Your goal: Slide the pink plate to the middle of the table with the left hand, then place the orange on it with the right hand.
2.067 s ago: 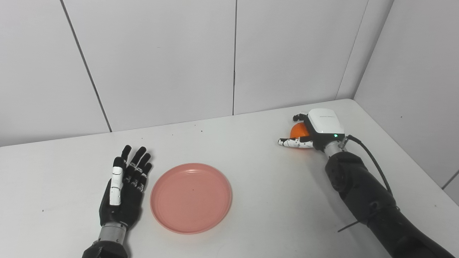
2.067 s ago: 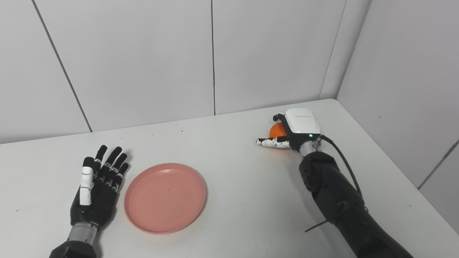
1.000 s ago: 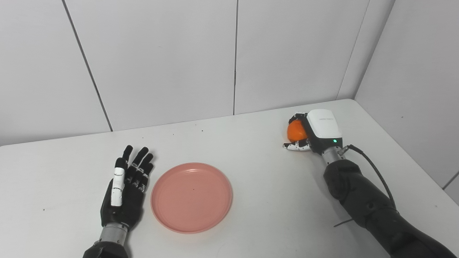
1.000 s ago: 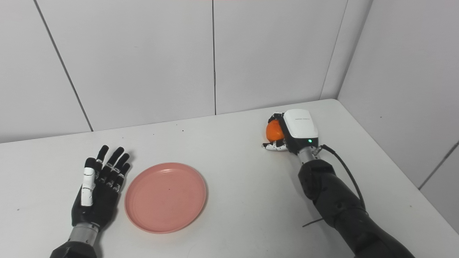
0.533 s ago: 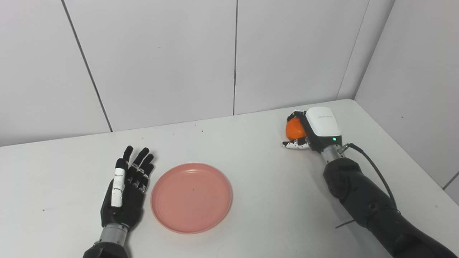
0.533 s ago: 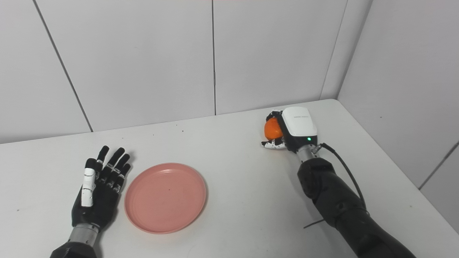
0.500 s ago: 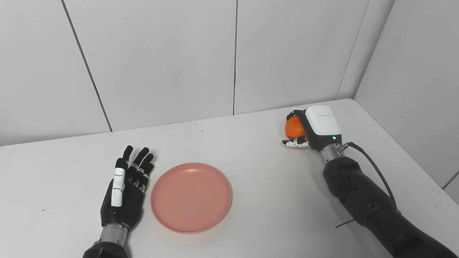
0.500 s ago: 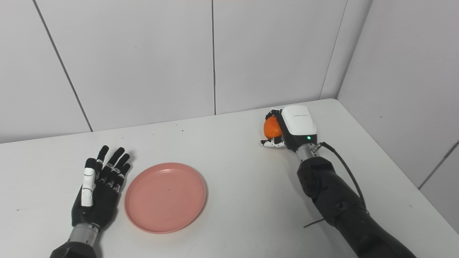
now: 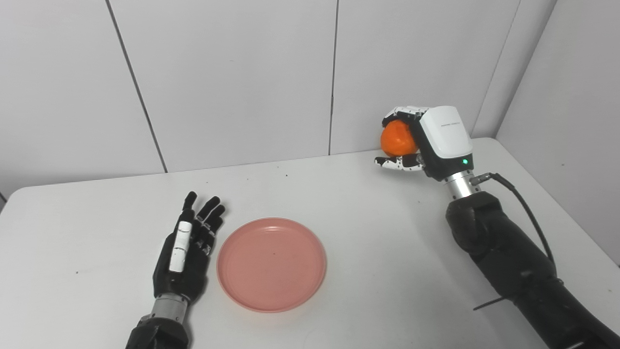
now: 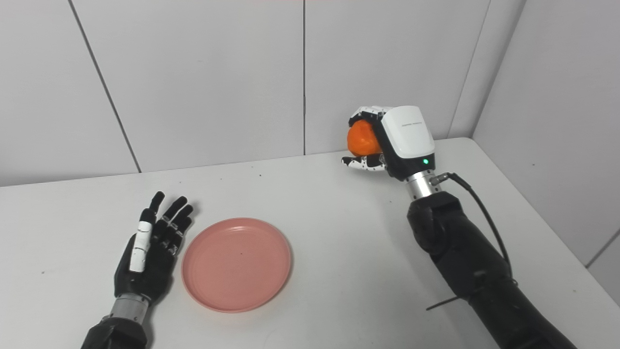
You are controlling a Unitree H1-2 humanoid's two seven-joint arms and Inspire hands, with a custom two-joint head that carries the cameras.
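One orange (image 9: 396,138) in right hand (image 9: 426,140), label unreadable

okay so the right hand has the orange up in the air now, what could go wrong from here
1. The orange is round and held only between the fingers and thumb of the right hand, high above the table; if it slips, it could roll away.
2. The pink plate is shallow with a low rim, so an orange released off-centre or from height might roll out.
3. The open left hand lies right beside the plate, leaving little margin if the orange comes down on that side.
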